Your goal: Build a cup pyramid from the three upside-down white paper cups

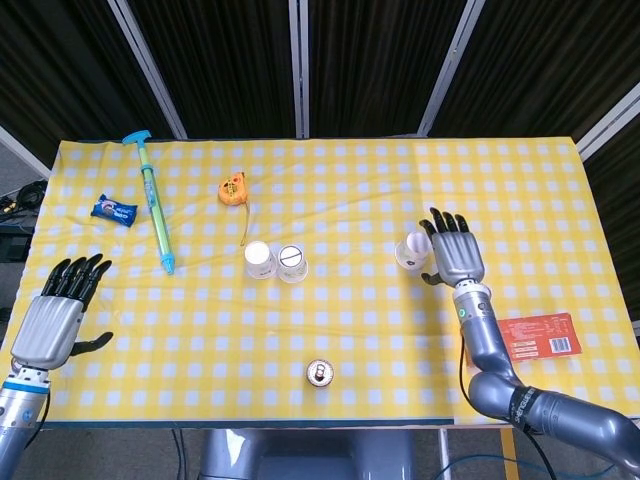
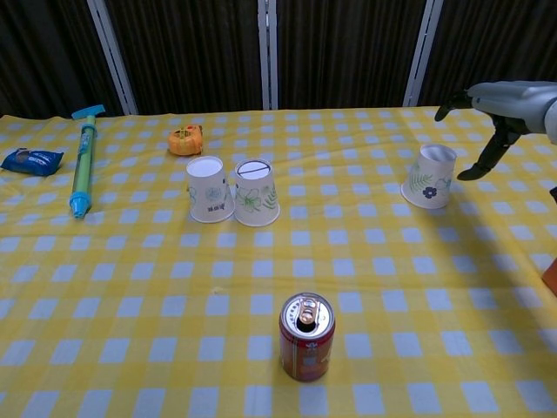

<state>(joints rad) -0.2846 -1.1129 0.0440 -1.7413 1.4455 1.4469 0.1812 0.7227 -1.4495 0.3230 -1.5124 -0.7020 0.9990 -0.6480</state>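
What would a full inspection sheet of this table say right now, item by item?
Surface: yellow checked tablecloth, lying flat.
Job's things: two cups upside down, side by side; lone cup upside down, apart to the right; nothing stacked.
Clutter: soda can, tape measure, syringe toy, blue packet, red box.
Hands: right hand open beside lone cup; left hand open, holding nothing.
Cables: wires past the table's left edge.
Surroundings: dark curtains.

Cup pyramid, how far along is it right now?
Done: two paper cups stand side by side upside down, a ready base. In hand: the right hand, fingers spread, is beside the third cup, not gripping it. Left: grasp that cup and set it on top of the pair.
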